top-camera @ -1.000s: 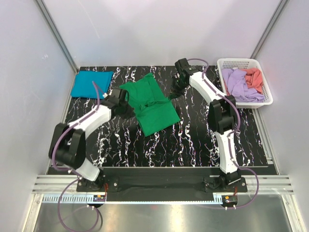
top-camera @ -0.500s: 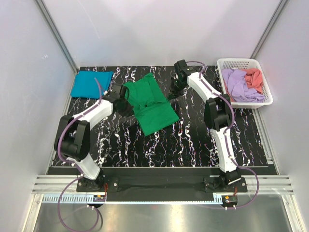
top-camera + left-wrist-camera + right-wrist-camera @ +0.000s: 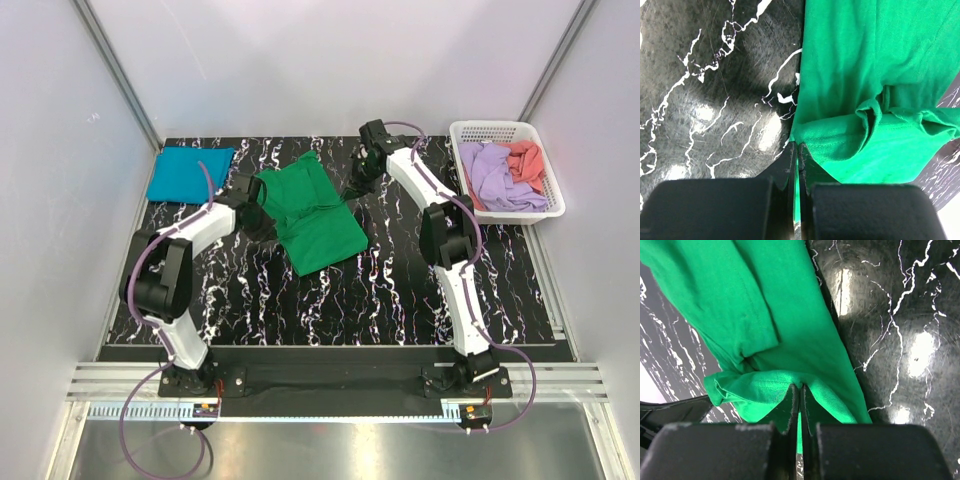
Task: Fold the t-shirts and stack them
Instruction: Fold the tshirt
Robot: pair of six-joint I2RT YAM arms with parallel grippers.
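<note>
Lying mid-frame, green t-shirt pinched by closed left gripper and right gripper, teal t-shirt upper left, basket upper right

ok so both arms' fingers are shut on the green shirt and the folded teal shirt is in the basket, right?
No: the folded teal shirt lies on the table at its far left corner, not in the basket; the top view shows it. The left fingers and right fingers are indeed shut on the green shirt.
</note>
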